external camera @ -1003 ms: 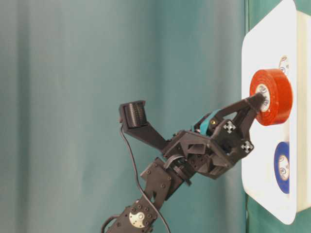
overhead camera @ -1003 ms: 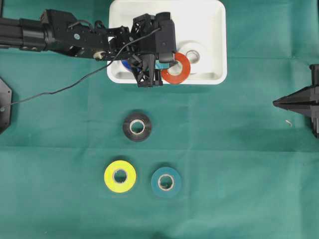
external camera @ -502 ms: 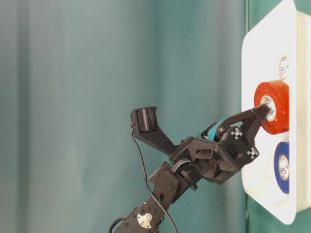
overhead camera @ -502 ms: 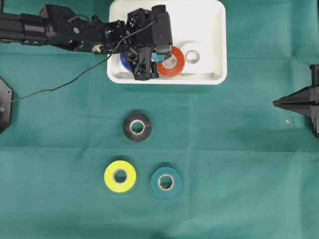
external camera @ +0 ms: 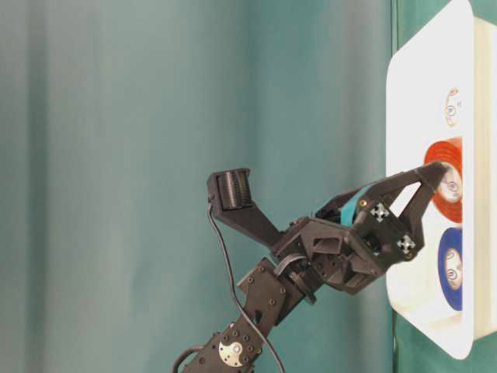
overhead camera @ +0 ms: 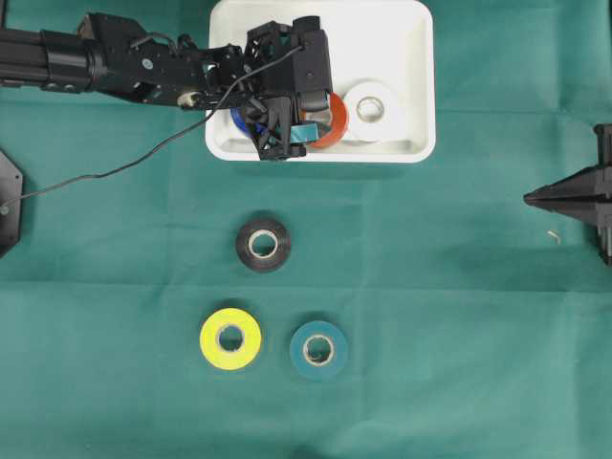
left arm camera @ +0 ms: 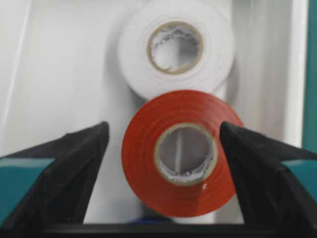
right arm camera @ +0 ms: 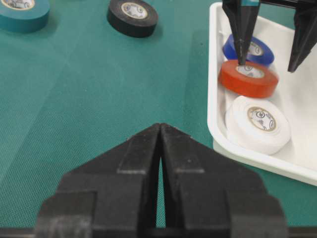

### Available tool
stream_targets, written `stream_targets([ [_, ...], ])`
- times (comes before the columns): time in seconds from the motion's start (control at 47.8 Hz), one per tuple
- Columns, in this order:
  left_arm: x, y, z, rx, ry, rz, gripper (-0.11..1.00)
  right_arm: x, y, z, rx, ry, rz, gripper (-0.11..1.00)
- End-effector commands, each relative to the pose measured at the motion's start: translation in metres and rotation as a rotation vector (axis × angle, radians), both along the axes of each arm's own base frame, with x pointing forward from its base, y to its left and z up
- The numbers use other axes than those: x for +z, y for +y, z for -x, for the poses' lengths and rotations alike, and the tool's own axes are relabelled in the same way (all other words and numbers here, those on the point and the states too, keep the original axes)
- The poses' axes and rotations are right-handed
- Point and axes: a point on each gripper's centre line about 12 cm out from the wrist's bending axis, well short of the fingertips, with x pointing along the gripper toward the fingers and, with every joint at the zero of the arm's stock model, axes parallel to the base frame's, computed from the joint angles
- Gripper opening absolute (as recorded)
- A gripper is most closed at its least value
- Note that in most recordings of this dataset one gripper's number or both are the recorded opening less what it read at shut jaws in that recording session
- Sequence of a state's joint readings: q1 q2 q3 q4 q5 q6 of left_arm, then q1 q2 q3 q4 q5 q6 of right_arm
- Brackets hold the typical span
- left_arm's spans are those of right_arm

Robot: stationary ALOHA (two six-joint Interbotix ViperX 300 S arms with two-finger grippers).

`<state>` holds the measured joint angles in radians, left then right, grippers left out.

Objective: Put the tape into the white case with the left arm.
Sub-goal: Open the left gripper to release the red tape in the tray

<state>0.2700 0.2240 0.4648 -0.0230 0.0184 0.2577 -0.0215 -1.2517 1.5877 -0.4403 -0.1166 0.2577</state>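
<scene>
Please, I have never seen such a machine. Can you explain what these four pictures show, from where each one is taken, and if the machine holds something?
It is a robot with two black arms over a green cloth. One picture looks down from above, one from table level, and two come from cameras on the wrists. The left gripper hangs open over the white case; the red tape lies between its fingers, not gripped. A white tape and a blue tape also lie in the case. On the cloth lie a black tape, a yellow tape and a teal tape. The right gripper rests shut and holds nothing.
</scene>
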Motion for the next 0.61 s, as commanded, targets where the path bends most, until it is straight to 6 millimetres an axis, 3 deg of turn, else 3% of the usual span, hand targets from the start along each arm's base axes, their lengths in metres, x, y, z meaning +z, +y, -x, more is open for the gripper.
stream_targets([
  [0.0, 0.026, -0.006, -0.003, -0.013, -0.064, -0.016, 0.85, -0.006, 0.0, 0.002, 0.006, 0.015, 0.008, -0.09],
  [0.251, 0.06, -0.046, 0.0, -0.099, -0.134, -0.027, 0.85, -0.006, 0.001, 0.002, 0.008, 0.016, 0.01, -0.09],
  [0.585, 0.099, -0.111, 0.027, -0.247, -0.218, -0.029, 0.85, -0.006, 0.001, 0.002, 0.007, 0.015, 0.01, -0.09],
])
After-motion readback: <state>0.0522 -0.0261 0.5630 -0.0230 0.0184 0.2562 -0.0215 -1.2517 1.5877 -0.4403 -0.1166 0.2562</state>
